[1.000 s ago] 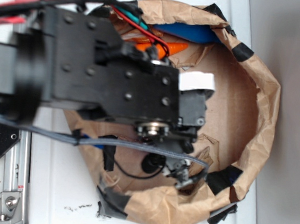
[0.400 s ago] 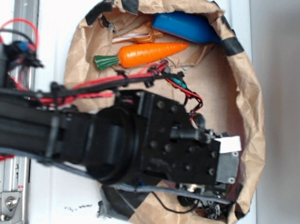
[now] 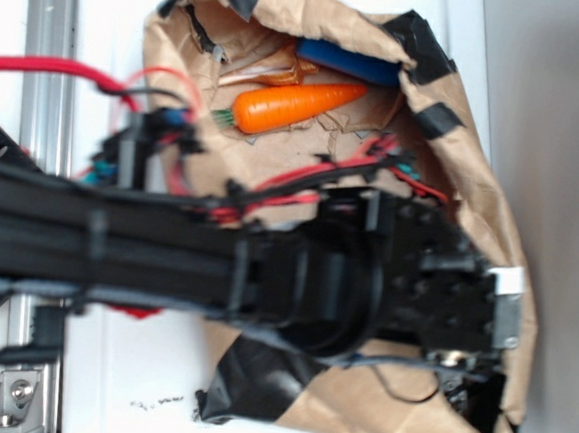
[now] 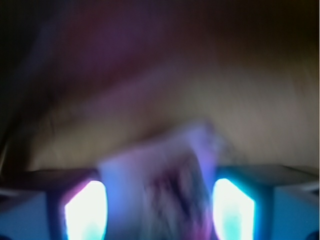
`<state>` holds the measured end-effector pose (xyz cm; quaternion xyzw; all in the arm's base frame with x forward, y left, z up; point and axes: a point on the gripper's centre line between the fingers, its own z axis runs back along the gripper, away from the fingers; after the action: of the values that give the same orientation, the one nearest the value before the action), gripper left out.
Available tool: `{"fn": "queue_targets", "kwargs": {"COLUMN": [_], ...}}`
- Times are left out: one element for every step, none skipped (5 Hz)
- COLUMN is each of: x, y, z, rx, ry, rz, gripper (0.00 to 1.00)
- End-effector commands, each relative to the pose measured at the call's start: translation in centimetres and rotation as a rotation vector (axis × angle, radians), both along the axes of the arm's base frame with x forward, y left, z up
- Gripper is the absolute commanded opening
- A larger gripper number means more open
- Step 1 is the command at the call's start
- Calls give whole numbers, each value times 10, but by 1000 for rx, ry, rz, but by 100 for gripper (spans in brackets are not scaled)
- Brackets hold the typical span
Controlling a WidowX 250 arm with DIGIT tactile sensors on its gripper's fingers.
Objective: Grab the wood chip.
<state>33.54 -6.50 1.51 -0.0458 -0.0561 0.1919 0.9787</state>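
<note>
In the exterior view my gripper (image 3: pixel 472 383) hangs low in the bottom right corner of the brown paper bag (image 3: pixel 505 218). Its fingers are hidden under the black wrist. The wood chip does not show in that view. The wrist view is badly blurred. My gripper (image 4: pixel 159 202) has two glowing fingers (image 4: pixel 85 210) standing wide apart. A pale, dark-streaked flat piece that looks like the wood chip (image 4: pixel 160 167) lies between them, filling most of the gap. I cannot tell whether the pads touch it.
An orange toy carrot (image 3: pixel 293 106) and a blue object (image 3: pixel 347 63) lie at the bag's far end. Black tape patches (image 3: pixel 257 374) sit on the bag's rim. The bag wall stands close around the gripper. A metal rail (image 3: pixel 52 17) runs along the left.
The arm has swung from the upper middle of the bag down to its lower right corner, uncovering the carrot. The bag has been pushed out of shape.
</note>
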Motion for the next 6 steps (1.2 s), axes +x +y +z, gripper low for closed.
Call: {"fn": "queue_targets", "kwargs": {"x": [1,-8,-36,-53,-64,-66], "y": [1,9,20,39,52,58], "z": [-11,2,38,83,114,129], "rx": [0,53,143,187,184,166], "ry": [-13,-48,-115,-164,-187,-181], "rz": [-78,-123,-209,-265,-269,-257], "gripper": [0,0,0,0,0,0]}}
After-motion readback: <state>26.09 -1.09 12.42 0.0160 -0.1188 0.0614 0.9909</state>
